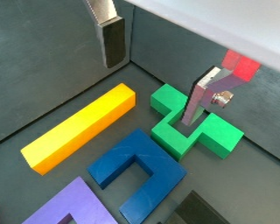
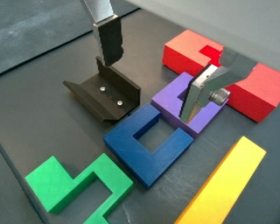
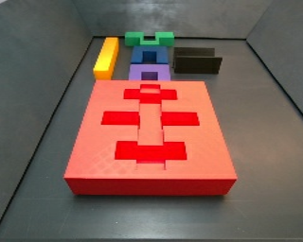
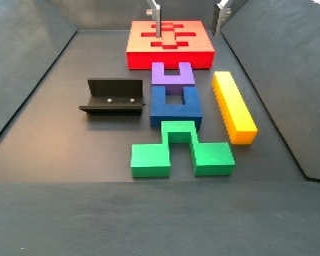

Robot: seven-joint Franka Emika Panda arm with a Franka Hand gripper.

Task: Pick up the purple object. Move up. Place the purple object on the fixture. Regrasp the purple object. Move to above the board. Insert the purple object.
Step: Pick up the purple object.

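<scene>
The purple object (image 2: 168, 99) (image 4: 174, 74) is a small U-shaped block lying on the floor between the board (image 4: 172, 38) (image 3: 148, 132) and a blue block (image 4: 174, 103). Its corner also shows in a wrist view (image 1: 70, 208). The fixture (image 2: 105, 92) (image 4: 112, 97) stands to one side of it, with nothing on it. My gripper (image 2: 150, 87) (image 1: 150, 92) hangs open well above the purple object, nothing between its fingers. Only the fingertips (image 4: 155, 10) show at the top of a side view. The red board has darker recessed cut-outs.
Past the blue block (image 2: 149, 140) lies a green notched block (image 4: 180, 150) (image 1: 189, 127). A long yellow bar (image 4: 232, 105) (image 1: 78, 127) runs alongside the row. Dark tray walls (image 3: 275, 76) close in the floor on each side.
</scene>
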